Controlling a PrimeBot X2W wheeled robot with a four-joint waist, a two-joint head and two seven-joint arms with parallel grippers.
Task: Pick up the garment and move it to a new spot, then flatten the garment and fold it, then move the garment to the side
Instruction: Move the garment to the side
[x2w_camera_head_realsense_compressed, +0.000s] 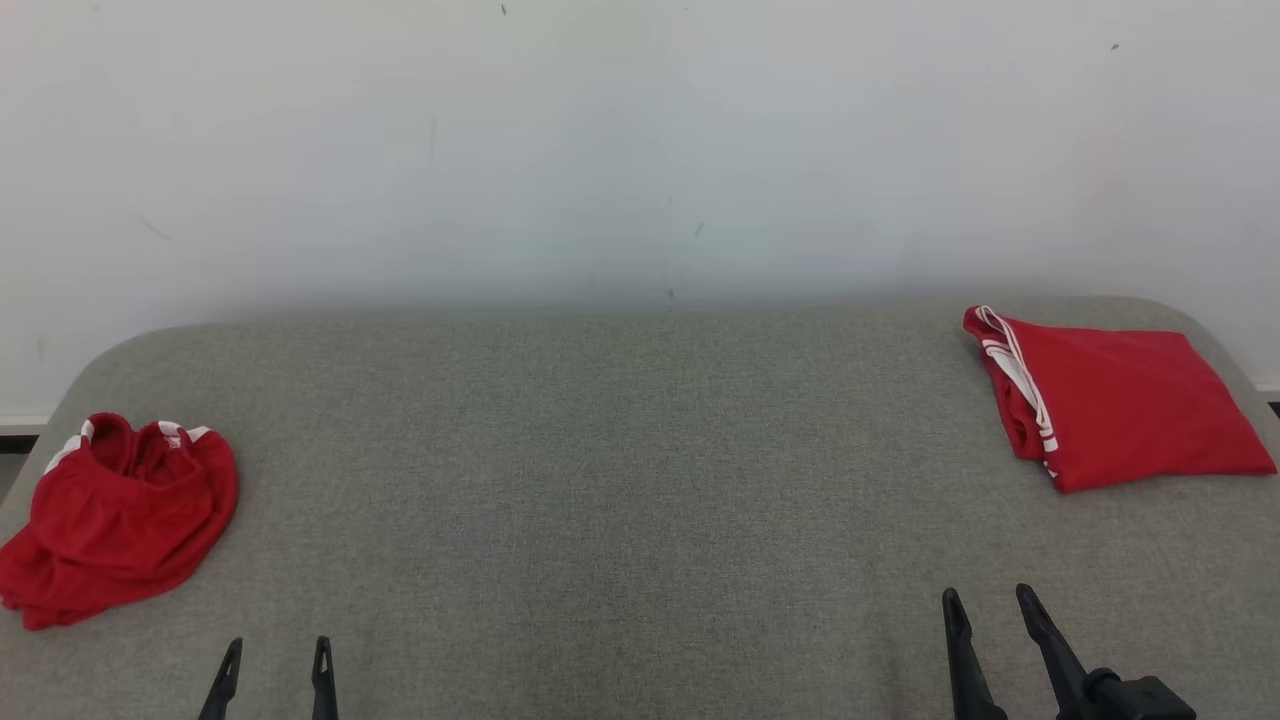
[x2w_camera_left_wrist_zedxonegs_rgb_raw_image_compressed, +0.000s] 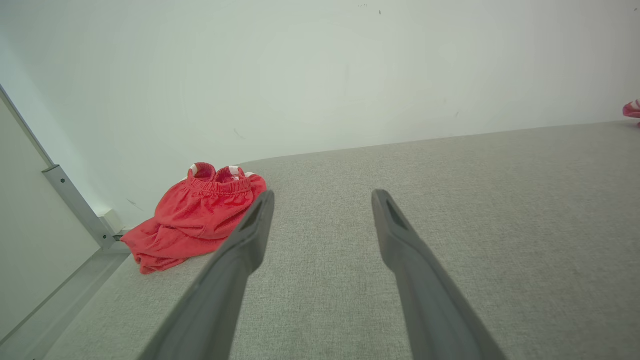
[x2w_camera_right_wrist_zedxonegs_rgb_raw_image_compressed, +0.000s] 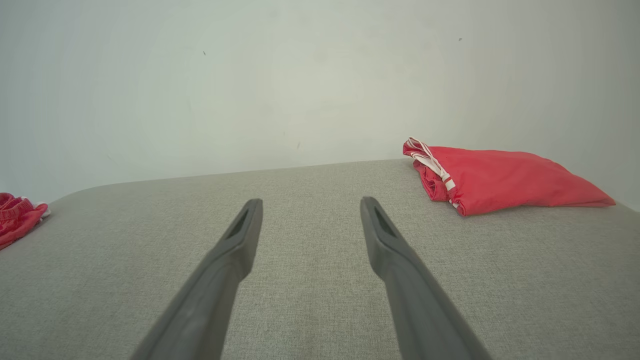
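A crumpled red garment (x2w_camera_head_realsense_compressed: 120, 515) with white trim lies in a heap at the left edge of the grey padded table (x2w_camera_head_realsense_compressed: 620, 470); the left wrist view has the same garment (x2w_camera_left_wrist_zedxonegs_rgb_raw_image_compressed: 197, 217) just left of my fingers. My left gripper (x2w_camera_head_realsense_compressed: 277, 655) stands open near the front edge, right of the heap and apart from it. My right gripper (x2w_camera_head_realsense_compressed: 990, 605) is open too, with nothing between its fingers, in front of a folded red garment (x2w_camera_head_realsense_compressed: 1115, 405) at the far right. That folded garment (x2w_camera_right_wrist_zedxonegs_rgb_raw_image_compressed: 500, 180) lies flat, white stripes on its left edge.
A pale wall (x2w_camera_head_realsense_compressed: 640, 150) runs along the table's far edge. In the left wrist view a metal rail (x2w_camera_left_wrist_zedxonegs_rgb_raw_image_compressed: 75, 205) and a low ledge sit beyond the table's left end. The table's corners are rounded.
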